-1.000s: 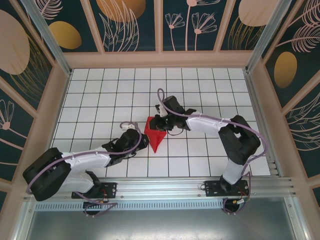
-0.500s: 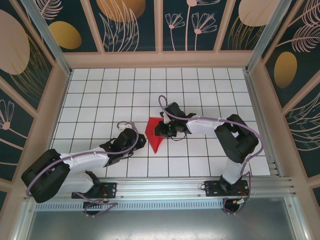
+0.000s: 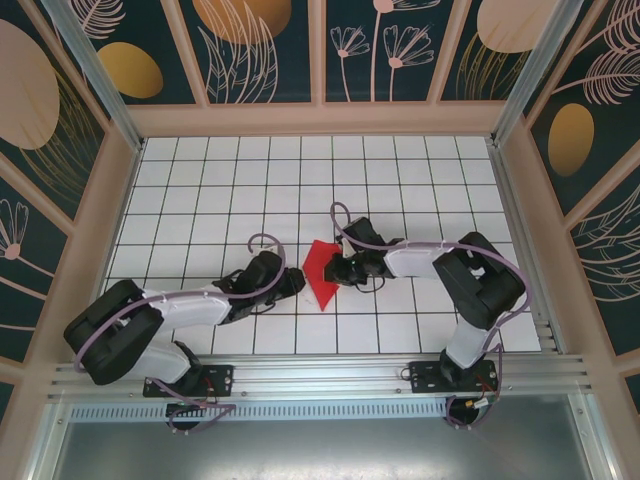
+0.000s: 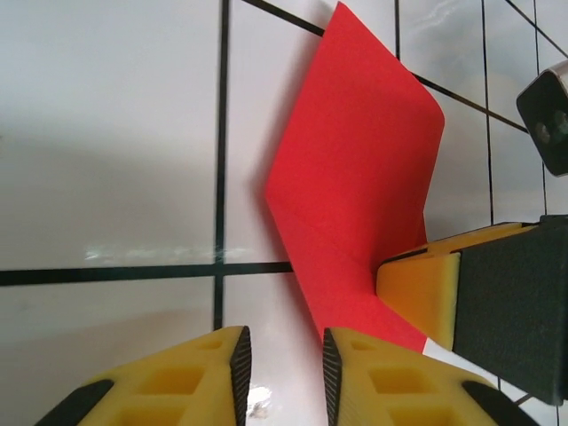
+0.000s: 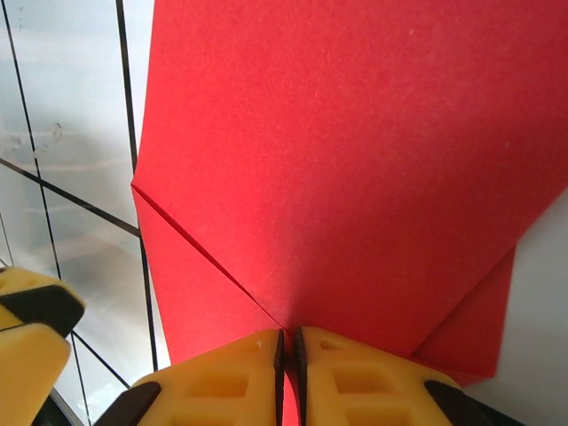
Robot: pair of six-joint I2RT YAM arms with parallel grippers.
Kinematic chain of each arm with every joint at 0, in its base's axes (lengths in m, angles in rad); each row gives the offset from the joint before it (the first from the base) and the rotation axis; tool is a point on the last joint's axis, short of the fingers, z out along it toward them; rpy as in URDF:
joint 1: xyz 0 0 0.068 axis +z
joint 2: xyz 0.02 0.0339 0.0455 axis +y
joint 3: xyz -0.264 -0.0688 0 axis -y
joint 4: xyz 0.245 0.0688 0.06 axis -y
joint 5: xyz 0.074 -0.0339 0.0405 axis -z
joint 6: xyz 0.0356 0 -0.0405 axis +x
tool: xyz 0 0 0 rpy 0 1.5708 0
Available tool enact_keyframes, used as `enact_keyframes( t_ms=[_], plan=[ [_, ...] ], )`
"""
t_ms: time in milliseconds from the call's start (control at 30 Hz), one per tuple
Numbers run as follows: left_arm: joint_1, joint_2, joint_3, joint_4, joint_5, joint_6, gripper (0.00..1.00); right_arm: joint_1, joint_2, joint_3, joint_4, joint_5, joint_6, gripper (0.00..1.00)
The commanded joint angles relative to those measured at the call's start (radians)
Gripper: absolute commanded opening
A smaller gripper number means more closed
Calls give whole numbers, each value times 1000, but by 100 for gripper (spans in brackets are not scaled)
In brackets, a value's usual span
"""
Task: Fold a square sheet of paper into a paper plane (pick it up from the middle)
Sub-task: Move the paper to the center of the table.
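The red sheet of paper (image 3: 322,272) is folded into a pointed shape and lies mid-table between both grippers, its tip toward the near edge. My right gripper (image 5: 289,342) is shut on the paper (image 5: 355,160) at its crease; from above that gripper (image 3: 340,270) sits at the paper's right edge. My left gripper (image 4: 286,355) is open with bare tile between its fingers, and the paper (image 4: 355,177) runs just beside its right finger. From above, the left gripper (image 3: 296,283) is at the paper's left side. The right gripper's yellow finger (image 4: 426,288) rests on the paper.
White tiled table (image 3: 200,190) with walls on three sides and a metal rail (image 3: 320,375) at the near edge. Both arms reach in low from the near edge, close together, and the left gripper's finger (image 5: 31,328) shows beside the paper.
The left gripper's jaws have opened and it has barely moved. The right gripper has moved toward the near edge with the paper, which now lies lower and flatter.
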Motion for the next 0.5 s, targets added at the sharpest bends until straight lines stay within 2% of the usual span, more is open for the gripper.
enact_keyframes(
  t_ms=[0,33,67,467],
  plan=[
    [4,51,47,65,78,2,37,-12,-30,-45,41,18,11,16],
    [4,65,52,77,87,-9,43,-14,-31,-51,48,19,11,16],
    [4,75,55,84,92,-19,45,-16,-32,-56,53,18,10,16],
    [4,190,3,295,148,-234,44,-38,-43,-120,146,-12,26,17]
  ],
)
